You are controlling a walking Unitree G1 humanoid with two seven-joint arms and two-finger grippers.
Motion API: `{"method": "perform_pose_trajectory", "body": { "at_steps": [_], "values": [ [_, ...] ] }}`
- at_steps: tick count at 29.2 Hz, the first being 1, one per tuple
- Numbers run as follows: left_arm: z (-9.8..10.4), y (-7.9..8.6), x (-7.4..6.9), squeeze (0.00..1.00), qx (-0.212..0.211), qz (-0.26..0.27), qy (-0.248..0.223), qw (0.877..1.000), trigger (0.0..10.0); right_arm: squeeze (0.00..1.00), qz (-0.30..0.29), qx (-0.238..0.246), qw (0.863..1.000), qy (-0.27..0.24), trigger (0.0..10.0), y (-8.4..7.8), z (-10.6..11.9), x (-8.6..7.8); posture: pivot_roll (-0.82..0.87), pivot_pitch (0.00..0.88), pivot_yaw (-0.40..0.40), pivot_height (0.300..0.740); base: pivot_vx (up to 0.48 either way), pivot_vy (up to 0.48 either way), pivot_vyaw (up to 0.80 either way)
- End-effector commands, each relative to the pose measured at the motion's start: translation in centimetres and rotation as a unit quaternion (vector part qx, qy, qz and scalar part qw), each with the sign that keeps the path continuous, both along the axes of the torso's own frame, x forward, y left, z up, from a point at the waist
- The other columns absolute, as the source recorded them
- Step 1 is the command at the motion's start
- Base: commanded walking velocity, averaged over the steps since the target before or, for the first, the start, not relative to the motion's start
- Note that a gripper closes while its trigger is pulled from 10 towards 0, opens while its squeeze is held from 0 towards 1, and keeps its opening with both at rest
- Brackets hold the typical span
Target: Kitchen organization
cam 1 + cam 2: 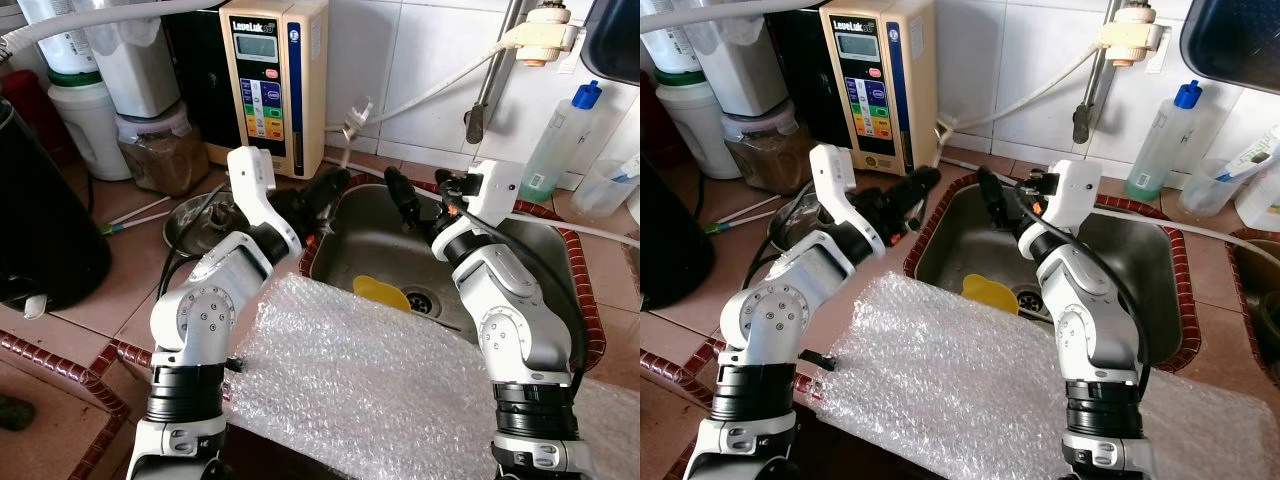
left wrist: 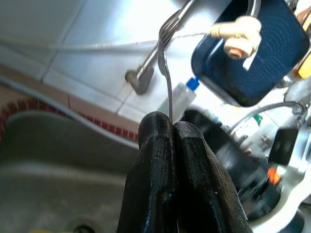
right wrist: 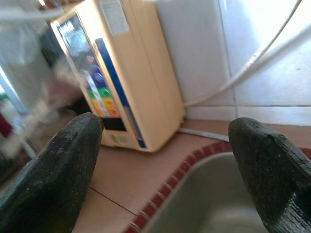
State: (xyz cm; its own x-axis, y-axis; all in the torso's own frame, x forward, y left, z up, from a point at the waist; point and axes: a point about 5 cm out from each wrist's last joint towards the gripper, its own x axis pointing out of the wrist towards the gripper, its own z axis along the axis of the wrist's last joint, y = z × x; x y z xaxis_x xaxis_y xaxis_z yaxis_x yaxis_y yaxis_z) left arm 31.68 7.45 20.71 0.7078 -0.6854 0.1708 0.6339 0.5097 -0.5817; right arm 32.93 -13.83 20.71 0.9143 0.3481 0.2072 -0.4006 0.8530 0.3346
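My left gripper (image 2: 172,124) is shut on the thin handle of a metal fork (image 2: 165,43), whose tines point up toward the tiled wall. In the eye views this left gripper (image 1: 335,182) hangs over the left rim of the steel sink (image 1: 530,255). My right gripper (image 1: 405,195) is over the sink's back left part, pointing to the back left. Its fingers (image 3: 63,160) stand wide apart with nothing between them. A yellow item (image 1: 381,293) lies in the sink beside the drain. A bubble wrap sheet (image 1: 380,390) covers the sink's front edge and the counter.
A cream water machine (image 1: 272,85) stands against the wall behind the left gripper, with jars (image 1: 158,150) to its left. A round metal dish (image 1: 195,222) and a black bin (image 1: 40,240) are at the left. A tap pipe (image 1: 490,90) and a blue-capped bottle (image 1: 560,140) are behind the sink.
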Motion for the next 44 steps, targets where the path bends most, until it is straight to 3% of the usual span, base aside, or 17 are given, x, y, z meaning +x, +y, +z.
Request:
{"method": "perform_pose_trajectory", "body": {
  "at_steps": [1,9,15,21,22,23,33,44],
  "values": [
    [0.5,0.1,-0.4,0.00,-0.008,-0.016,-0.007,1.000,0.0,0.00,0.022,0.026,0.999,-0.026,10.0,0.0,1.5,-0.3,0.01,0.000,0.023,0.740,0.000,0.000,0.00],
    [-0.1,-0.1,-1.2,0.00,-0.021,-0.064,0.019,0.998,0.0,0.00,0.050,0.062,0.996,-0.025,10.0,0.0,1.9,-0.6,0.02,0.000,0.021,0.740,0.000,0.000,0.00],
    [-0.3,-1.1,-2.4,0.00,-0.040,-0.131,0.037,0.990,0.0,0.00,0.075,0.070,0.995,-0.009,10.0,0.8,1.2,-0.6,0.01,0.000,0.021,0.740,0.000,0.000,0.00],
    [-0.5,-1.3,-2.7,0.00,-0.045,-0.143,0.045,0.988,0.0,0.00,0.079,0.089,0.993,0.000,10.0,0.7,0.9,-0.3,0.02,0.000,0.021,0.740,0.000,0.000,0.00],
    [-0.6,-1.3,-2.8,0.00,-0.046,-0.147,0.048,0.987,0.0,0.00,0.081,0.095,0.992,0.001,3.4,0.7,0.9,-0.3,0.02,0.000,0.019,0.740,0.000,0.000,0.00],
    [-0.6,-1.3,-2.8,0.00,-0.046,-0.149,0.049,0.987,0.0,0.00,0.079,0.099,0.992,0.002,0.0,0.6,0.9,-0.2,0.02,0.000,0.019,0.740,0.000,0.000,0.00],
    [-1.0,-1.2,-3.0,0.00,-0.047,-0.156,0.067,0.984,0.0,0.00,0.054,0.099,0.994,0.011,0.0,0.1,0.5,-0.1,0.01,0.000,0.020,0.740,0.000,0.000,0.00],
    [-0.8,-1.3,-3.2,0.00,-0.050,-0.170,0.069,0.982,0.0,0.00,0.051,0.142,0.988,0.019,0.0,-0.3,0.3,0.0,0.02,0.000,0.022,0.740,0.000,0.000,0.00]
  ]
}}
